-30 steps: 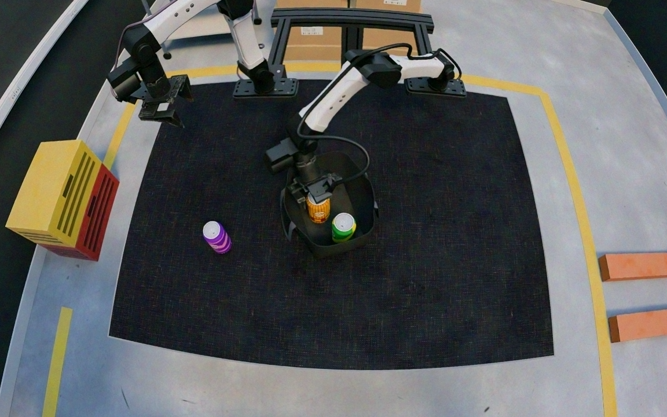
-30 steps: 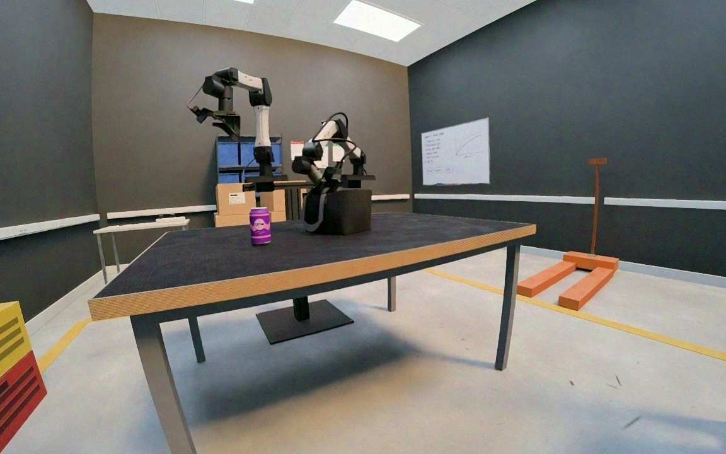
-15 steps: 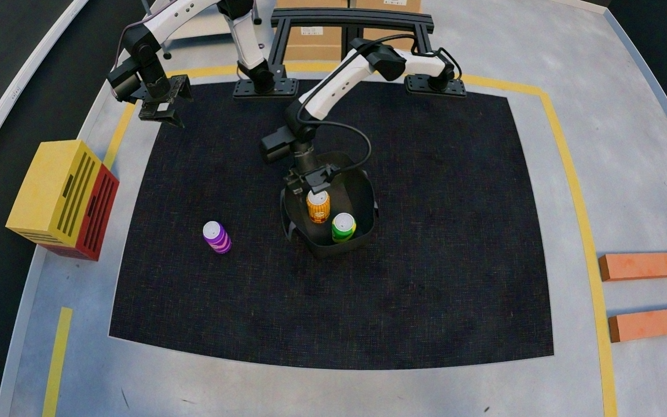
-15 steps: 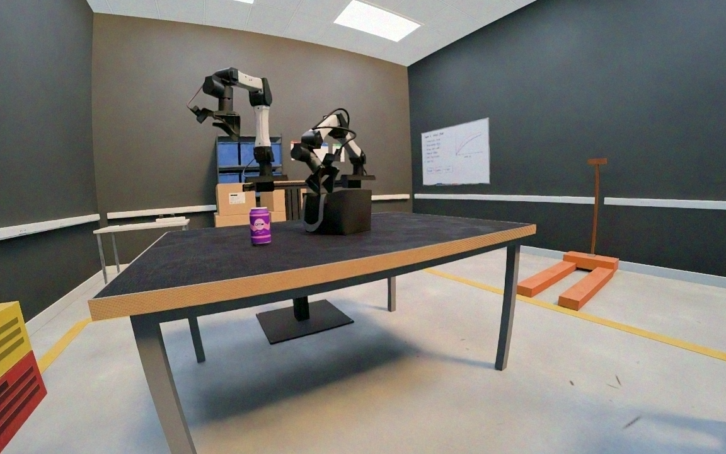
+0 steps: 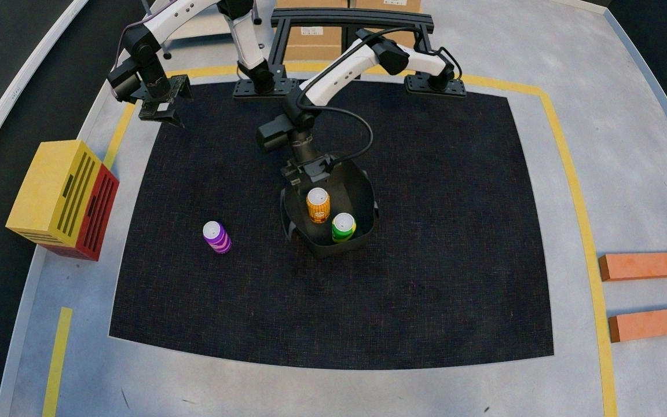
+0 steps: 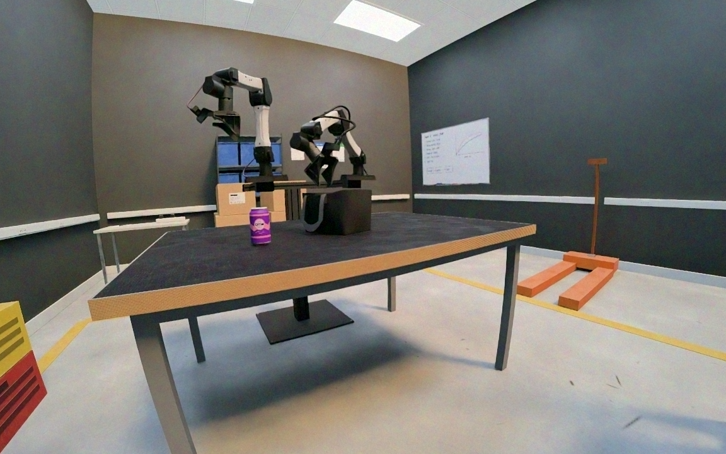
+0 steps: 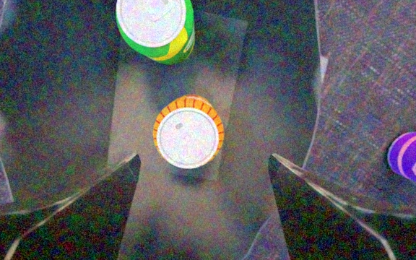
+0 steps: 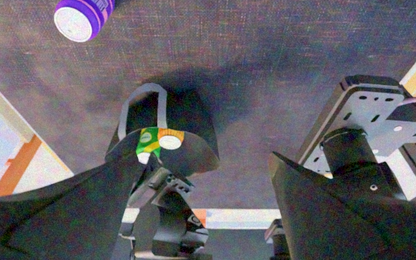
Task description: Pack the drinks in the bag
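left gripper sat nearly wide open, empty, above the orange can | right gripper was wide open, held nothing

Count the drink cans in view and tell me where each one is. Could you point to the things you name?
3. An orange can (image 5: 318, 206) (image 7: 188, 137) (image 8: 170, 140) and a green can (image 5: 343, 228) (image 7: 157, 32) (image 8: 148, 141) stand inside the canvas bag (image 5: 325, 251) (image 6: 348, 212) (image 8: 190, 112); a purple can (image 5: 217, 238) (image 6: 260, 226) (image 7: 415, 157) (image 8: 83, 17) stands on the table (image 5: 429, 290) (image 6: 320, 268) (image 8: 230, 54) outside it. No others show.
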